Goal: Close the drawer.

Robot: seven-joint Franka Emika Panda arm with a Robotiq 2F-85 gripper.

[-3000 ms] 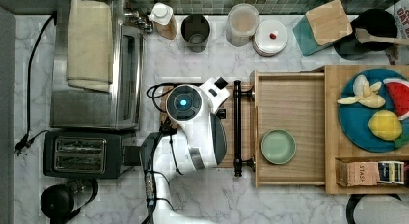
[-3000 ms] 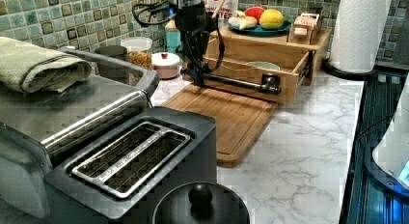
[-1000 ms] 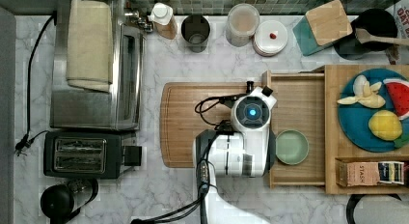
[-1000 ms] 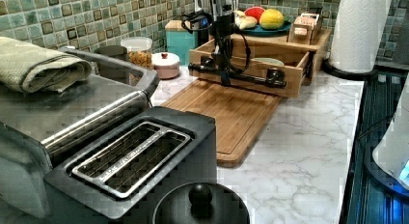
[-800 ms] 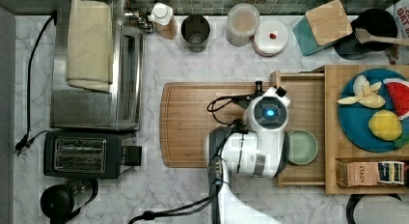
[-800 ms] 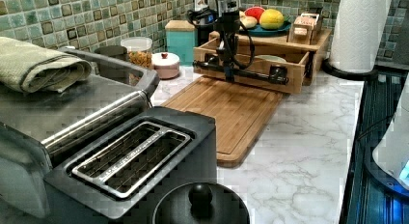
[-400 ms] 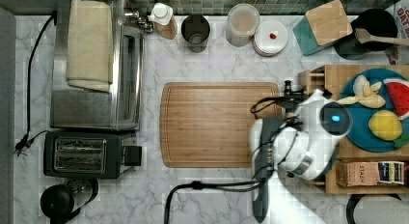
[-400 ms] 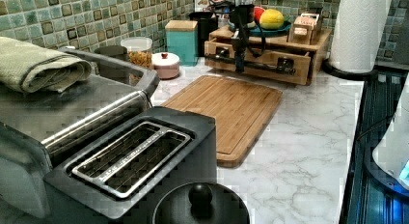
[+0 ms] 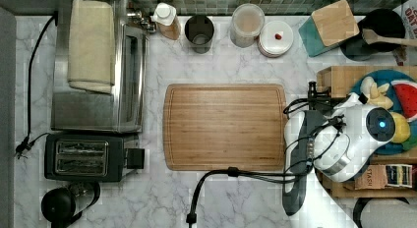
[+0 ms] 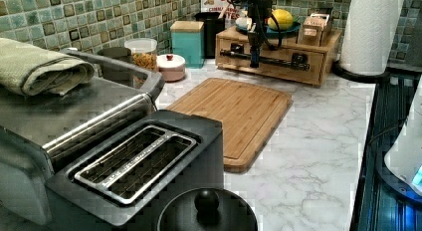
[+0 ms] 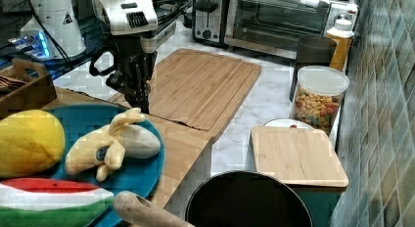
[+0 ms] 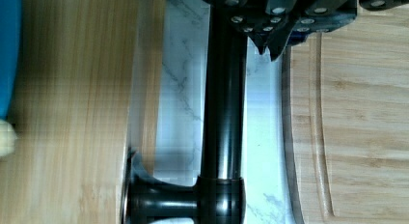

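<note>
While the shallow light-wood drawer (image 10: 271, 60) is now sitting flush inside its light-wood cabinet (image 10: 323, 44), no longer jutting out, the end effector (image 10: 254, 59) is resting against its long black bar handle (image 12: 223, 113); closing looks finished.

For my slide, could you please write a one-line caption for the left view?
Robot hand at the black bar handle of the closed drawer, behind the cutting board.

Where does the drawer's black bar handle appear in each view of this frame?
Top view: handle at the right, mostly under the arm.
Left view: handle across the cabinet front, upper centre.
Right view: mostly hidden behind the cabinet's top edge.
Wrist view: handle runs down the middle.
Shared landmark: cutting board.
</note>
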